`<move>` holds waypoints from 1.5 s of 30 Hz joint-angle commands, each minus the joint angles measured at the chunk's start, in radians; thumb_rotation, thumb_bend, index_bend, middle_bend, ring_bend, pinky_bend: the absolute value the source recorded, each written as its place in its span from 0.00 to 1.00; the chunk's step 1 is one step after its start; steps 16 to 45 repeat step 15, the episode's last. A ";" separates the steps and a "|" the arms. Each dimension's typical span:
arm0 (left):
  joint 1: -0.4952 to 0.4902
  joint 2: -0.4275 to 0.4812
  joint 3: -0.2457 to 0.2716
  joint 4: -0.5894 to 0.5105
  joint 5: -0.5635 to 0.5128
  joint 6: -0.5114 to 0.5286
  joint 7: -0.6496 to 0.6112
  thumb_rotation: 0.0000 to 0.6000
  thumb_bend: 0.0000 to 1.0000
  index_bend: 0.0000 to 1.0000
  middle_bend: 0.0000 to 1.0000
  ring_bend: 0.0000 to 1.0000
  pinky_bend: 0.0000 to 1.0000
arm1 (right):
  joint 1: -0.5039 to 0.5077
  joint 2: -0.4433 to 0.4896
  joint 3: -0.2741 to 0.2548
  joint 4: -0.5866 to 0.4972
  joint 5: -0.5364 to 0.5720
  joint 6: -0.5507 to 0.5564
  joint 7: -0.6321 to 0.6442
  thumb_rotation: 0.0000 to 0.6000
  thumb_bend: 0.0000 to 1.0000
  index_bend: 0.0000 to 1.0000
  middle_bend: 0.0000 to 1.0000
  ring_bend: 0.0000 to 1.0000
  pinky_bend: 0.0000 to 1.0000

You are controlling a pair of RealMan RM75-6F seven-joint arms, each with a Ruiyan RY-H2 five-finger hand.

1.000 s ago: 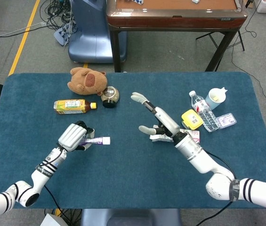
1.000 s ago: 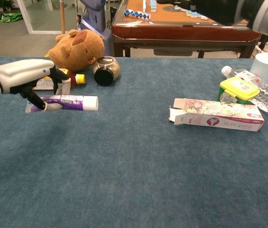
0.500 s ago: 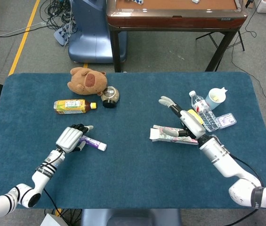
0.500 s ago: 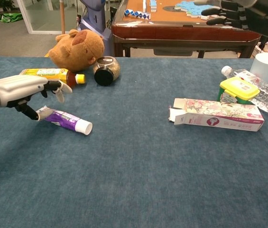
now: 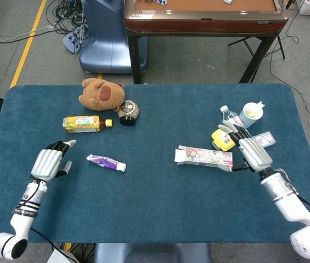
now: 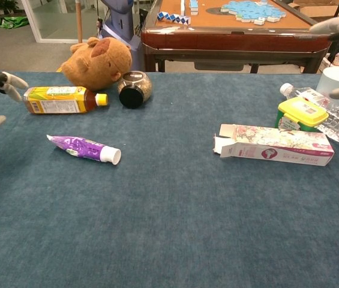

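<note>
The left hand (image 5: 49, 163), fingers spread and holding nothing, hovers left of the purple toothpaste tube with white cap (image 5: 106, 162), which lies flat on the blue cloth-covered table (image 5: 155, 208), apart from the hand. Farther right lies the flowered cardboard toothpaste box (image 5: 204, 156), open end leftward. The right hand (image 5: 249, 152), fingers apart and empty, hovers high above the box's right end.

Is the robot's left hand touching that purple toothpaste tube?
Apart. In the head view, bare blue cloth shows between the left hand and the purple tube, which lies alone on the table.
</note>
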State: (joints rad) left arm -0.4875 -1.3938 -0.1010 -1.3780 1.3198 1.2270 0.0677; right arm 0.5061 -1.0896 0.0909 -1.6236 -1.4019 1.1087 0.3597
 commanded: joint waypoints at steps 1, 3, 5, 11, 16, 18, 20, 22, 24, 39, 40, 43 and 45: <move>0.058 0.037 0.017 -0.047 0.014 0.081 0.022 1.00 0.41 0.18 0.25 0.19 0.23 | -0.109 0.009 -0.045 -0.029 0.070 0.112 -0.216 1.00 0.00 0.00 0.00 0.00 0.00; 0.083 0.047 0.025 -0.061 0.026 0.117 0.034 1.00 0.41 0.19 0.25 0.19 0.23 | -0.143 0.003 -0.053 -0.036 0.083 0.162 -0.291 1.00 0.00 0.00 0.00 0.00 0.00; 0.110 0.059 0.035 -0.082 0.040 0.154 0.047 1.00 0.41 0.19 0.25 0.19 0.23 | -0.182 -0.003 -0.060 -0.046 0.088 0.221 -0.366 1.00 0.00 0.00 0.00 0.00 0.00; 0.180 0.091 0.068 -0.146 0.088 0.242 0.076 1.00 0.41 0.20 0.25 0.19 0.23 | -0.272 0.007 -0.083 -0.092 0.081 0.320 -0.428 1.00 0.00 0.00 0.02 0.00 0.00; 0.221 0.100 0.081 -0.177 0.107 0.290 0.098 1.00 0.41 0.21 0.25 0.19 0.23 | -0.312 0.012 -0.093 -0.100 0.071 0.350 -0.428 1.00 0.00 0.00 0.02 0.00 0.00; 0.221 0.100 0.081 -0.177 0.107 0.290 0.098 1.00 0.41 0.21 0.25 0.19 0.23 | -0.312 0.012 -0.093 -0.100 0.071 0.350 -0.428 1.00 0.00 0.00 0.02 0.00 0.00; 0.221 0.100 0.081 -0.177 0.107 0.290 0.098 1.00 0.41 0.21 0.25 0.19 0.23 | -0.312 0.012 -0.093 -0.100 0.071 0.350 -0.428 1.00 0.00 0.00 0.02 0.00 0.00; 0.221 0.100 0.081 -0.177 0.107 0.290 0.098 1.00 0.41 0.21 0.25 0.19 0.23 | -0.312 0.012 -0.093 -0.100 0.071 0.350 -0.428 1.00 0.00 0.00 0.02 0.00 0.00; 0.221 0.100 0.081 -0.177 0.107 0.290 0.098 1.00 0.41 0.21 0.25 0.19 0.23 | -0.312 0.012 -0.093 -0.100 0.071 0.350 -0.428 1.00 0.00 0.00 0.02 0.00 0.00; 0.221 0.100 0.081 -0.177 0.107 0.290 0.098 1.00 0.41 0.21 0.25 0.19 0.23 | -0.312 0.012 -0.093 -0.100 0.071 0.350 -0.428 1.00 0.00 0.00 0.02 0.00 0.00; 0.221 0.100 0.081 -0.177 0.107 0.290 0.098 1.00 0.41 0.21 0.25 0.19 0.23 | -0.312 0.012 -0.093 -0.100 0.071 0.350 -0.428 1.00 0.00 0.00 0.02 0.00 0.00; 0.221 0.100 0.081 -0.177 0.107 0.290 0.098 1.00 0.41 0.21 0.25 0.19 0.23 | -0.312 0.012 -0.093 -0.100 0.071 0.350 -0.428 1.00 0.00 0.00 0.02 0.00 0.00; 0.221 0.100 0.081 -0.177 0.107 0.290 0.098 1.00 0.41 0.21 0.25 0.19 0.23 | -0.312 0.012 -0.093 -0.100 0.071 0.350 -0.428 1.00 0.00 0.00 0.02 0.00 0.00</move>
